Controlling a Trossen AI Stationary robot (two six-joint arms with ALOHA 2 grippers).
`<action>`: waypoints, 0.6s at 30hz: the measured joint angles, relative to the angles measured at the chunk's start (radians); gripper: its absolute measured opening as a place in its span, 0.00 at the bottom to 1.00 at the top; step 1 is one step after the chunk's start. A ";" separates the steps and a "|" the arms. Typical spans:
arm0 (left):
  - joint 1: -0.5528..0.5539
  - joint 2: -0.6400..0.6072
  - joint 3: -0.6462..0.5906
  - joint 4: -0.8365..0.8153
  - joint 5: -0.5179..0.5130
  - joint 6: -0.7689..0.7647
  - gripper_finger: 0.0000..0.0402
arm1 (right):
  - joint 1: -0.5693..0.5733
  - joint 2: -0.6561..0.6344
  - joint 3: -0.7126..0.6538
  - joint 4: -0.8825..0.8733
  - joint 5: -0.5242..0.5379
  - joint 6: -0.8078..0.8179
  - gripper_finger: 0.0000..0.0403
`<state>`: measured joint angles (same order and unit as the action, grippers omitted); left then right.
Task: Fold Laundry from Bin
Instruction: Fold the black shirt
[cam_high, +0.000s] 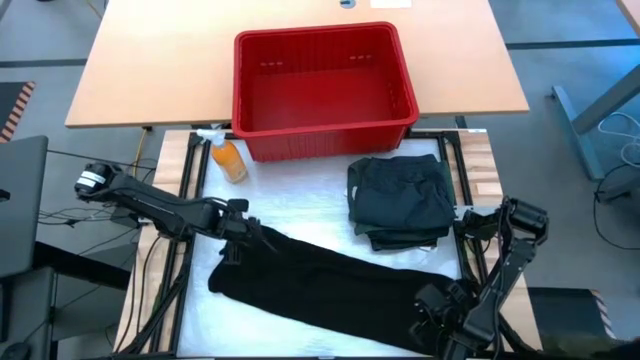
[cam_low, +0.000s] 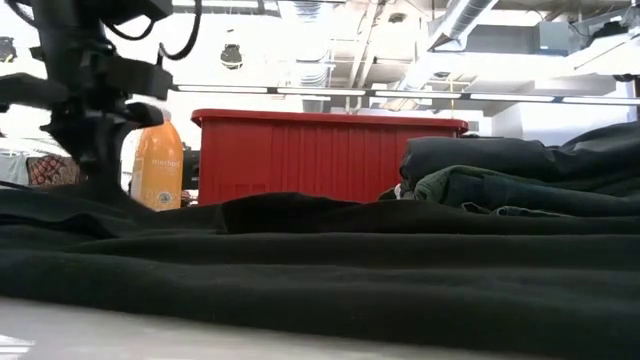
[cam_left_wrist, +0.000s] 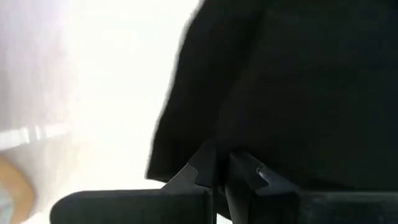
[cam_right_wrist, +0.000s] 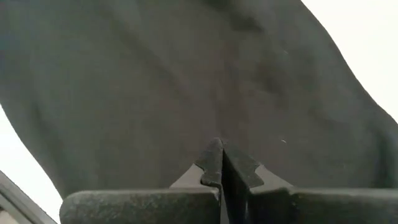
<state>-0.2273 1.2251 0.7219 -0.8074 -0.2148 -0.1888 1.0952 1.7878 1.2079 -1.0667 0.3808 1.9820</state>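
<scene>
The long black cloth (cam_high: 330, 285) lay spread diagonally across the white-covered front part of the bench (cam_high: 300, 190), running from front-left toward front-right. Behind it & to the right sat a folded stack of dark garments (cam_high: 402, 200), charcoal w/ an olive-green layer showing in the low view, just apart from the cloth. The red bin (cam_high: 322, 92) stood at the rear of the white area, centred, w/ no laundry visible inside from above; ribbed wall faced the low cam.

An orange spray bottle (cam_low: 159, 163) stood upright just left of the bin's front corner. Label carried white lettering, too blurred to read. No other writing legible.

Left hand (cam_high: 240, 228): arm reached in from the left edge, roughly level over the bench, wrist bent down onto the cloth's left end. Fingers (cam_left_wrist: 198, 173) were pressed together, pinching the cloth edge.

Right hand (cam_high: 436, 312): arm folded back at the front-right corner, elbow raised beside the garment stack, forearm angled down & inward to the cloth's right end. Fingers (cam_right_wrist: 211, 163) were pressed together on the cloth, fabric filling that wrist view.
</scene>
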 joint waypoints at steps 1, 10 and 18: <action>0.012 -0.014 0.000 -0.005 -0.007 -0.014 0.00 | -0.004 0.000 0.000 0.011 0.018 0.000 0.06; 0.113 -0.084 -0.016 -0.066 0.002 -0.125 0.00 | -0.171 0.000 0.000 0.385 0.287 -0.421 0.05; 0.128 -0.083 -0.075 -0.011 0.049 -0.199 0.00 | -0.447 0.028 0.001 0.718 0.344 -0.985 0.04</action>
<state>-0.0998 1.1419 0.6472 -0.8185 -0.1657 -0.3878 0.6478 1.8162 1.2091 -0.3489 0.7252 0.9972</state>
